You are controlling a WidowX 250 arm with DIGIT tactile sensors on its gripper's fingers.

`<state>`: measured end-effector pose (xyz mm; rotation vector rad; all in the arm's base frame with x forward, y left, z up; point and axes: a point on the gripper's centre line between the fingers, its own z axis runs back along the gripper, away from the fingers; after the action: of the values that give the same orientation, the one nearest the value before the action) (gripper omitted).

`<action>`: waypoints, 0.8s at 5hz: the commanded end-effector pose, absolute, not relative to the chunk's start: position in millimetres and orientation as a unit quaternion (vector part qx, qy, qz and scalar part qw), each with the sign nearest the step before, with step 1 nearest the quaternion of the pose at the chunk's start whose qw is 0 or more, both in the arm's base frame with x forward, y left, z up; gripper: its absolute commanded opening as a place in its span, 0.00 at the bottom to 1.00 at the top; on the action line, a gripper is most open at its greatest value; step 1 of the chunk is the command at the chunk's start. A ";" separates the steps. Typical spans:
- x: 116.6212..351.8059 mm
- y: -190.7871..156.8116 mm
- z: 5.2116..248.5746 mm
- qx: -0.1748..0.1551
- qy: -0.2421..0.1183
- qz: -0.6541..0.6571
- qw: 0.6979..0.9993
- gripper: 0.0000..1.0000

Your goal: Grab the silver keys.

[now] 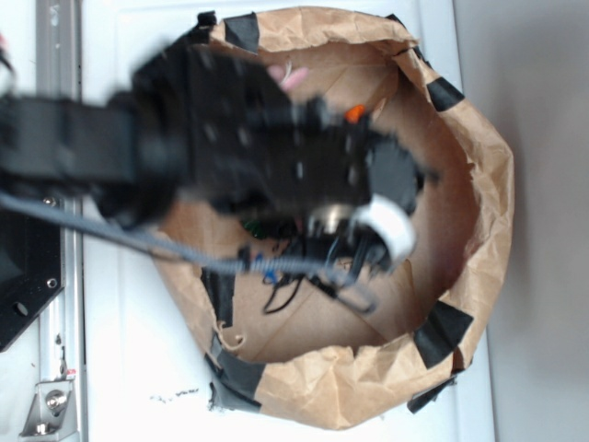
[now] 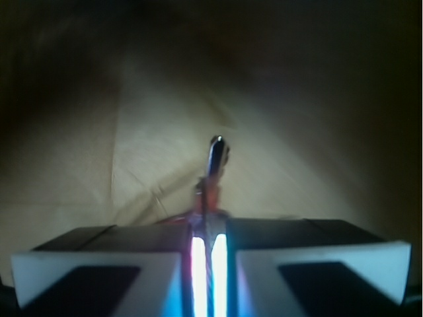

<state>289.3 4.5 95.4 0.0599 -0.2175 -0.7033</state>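
Observation:
In the wrist view my gripper (image 2: 209,231) is shut on the silver keys (image 2: 215,155). A thin metal blade with a reddish patch sticks up out of the narrow gap between the two fingers (image 2: 119,264). The keys hang in front of the brown paper. In the exterior view my black arm (image 1: 267,138) reaches from the left over the brown paper bag (image 1: 479,166). The arm is blurred and hides the gripper tips and the keys.
The bag's crumpled rim is held with black tape (image 1: 442,333). A bit of orange carrot (image 1: 354,112) and a pink plush bunny (image 1: 290,75) peek out behind the arm at the bag's far side. Cables (image 1: 276,272) hang under the arm.

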 end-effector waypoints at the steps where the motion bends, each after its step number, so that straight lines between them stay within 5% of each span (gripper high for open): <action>1: 275.1 57.9 211.4 -0.022 -0.078 -0.181 0.980 0.00; 3: 250.7 22.9 173.3 0.015 -0.063 -0.260 0.963 0.00; 4: 233.9 3.1 158.6 -0.005 -0.052 -0.334 0.941 0.00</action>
<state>235.4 10.9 145.5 -0.0334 -0.0439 -0.6652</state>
